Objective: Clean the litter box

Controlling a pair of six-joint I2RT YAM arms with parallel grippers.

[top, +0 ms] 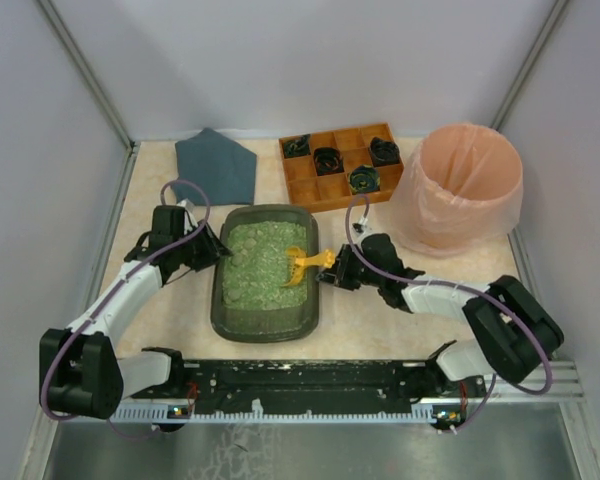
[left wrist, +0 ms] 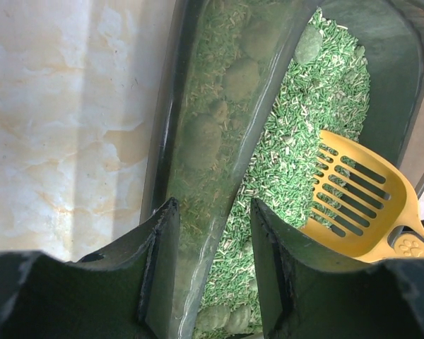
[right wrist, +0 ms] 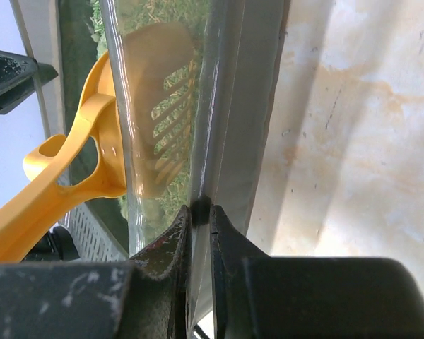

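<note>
Wooden tray (top: 310, 188) (black items in four cells) beside pink-lined bin (top: 450, 215); grey mat (top: 217, 165) far-left.

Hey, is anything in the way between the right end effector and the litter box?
Nothing visible. The right end effector is shut on the right wall of the litter box; the yellow scoop lies beside it, not between.

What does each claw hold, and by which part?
Right claw grips the dark grey-green plastic litter box by its right rim; left claw holds nothing.
</note>
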